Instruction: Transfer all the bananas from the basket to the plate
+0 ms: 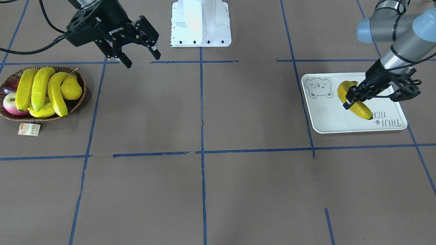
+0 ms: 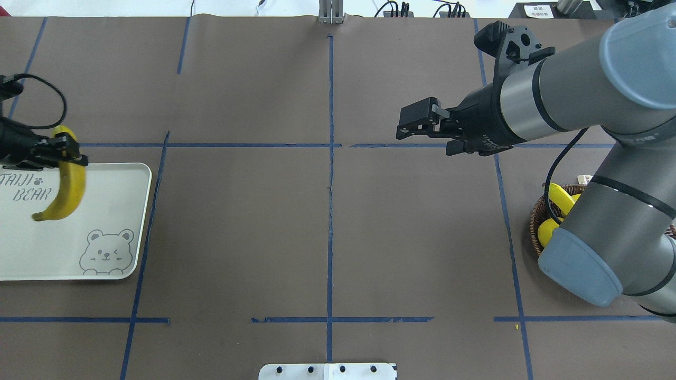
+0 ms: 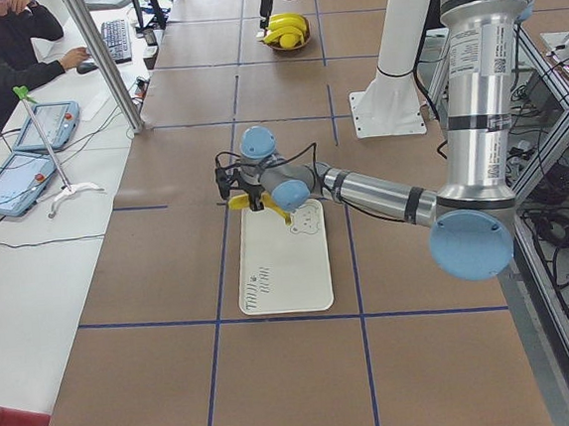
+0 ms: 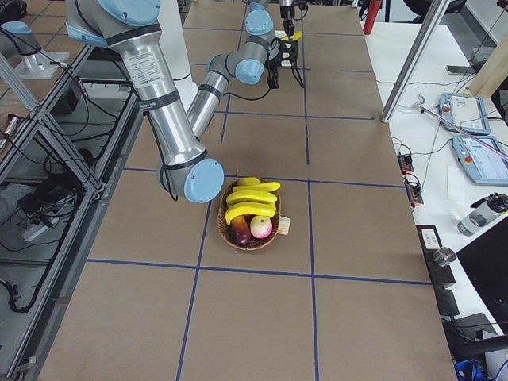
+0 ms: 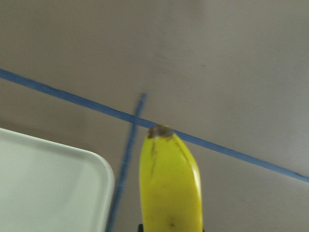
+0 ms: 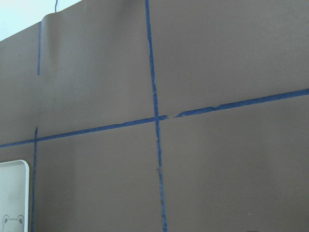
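My left gripper [image 1: 353,97] is shut on a yellow banana [image 1: 361,109] and holds it over the off-white bear plate [image 1: 327,119]. Overhead, this banana [image 2: 67,191] hangs across the plate's [image 2: 105,211] far edge from the left gripper [image 2: 59,153]. In the left wrist view its dark tip [image 5: 161,131] points past the plate corner [image 5: 72,183]. The wicker basket [image 1: 80,98] still holds bananas [image 1: 24,89] [image 1: 56,95]. My right gripper [image 1: 142,60] hovers open and empty, beside and above the basket. Overhead, the right arm hides most of the basket [image 2: 534,221].
A yellow pear [image 1: 72,89], a red-and-white apple [image 1: 11,103] and other fruit share the basket. A paper tag [image 1: 29,129] lies in front of it. The white robot base [image 1: 201,23] stands mid-table. A seated person and tablets [image 3: 34,145] are beside the table.
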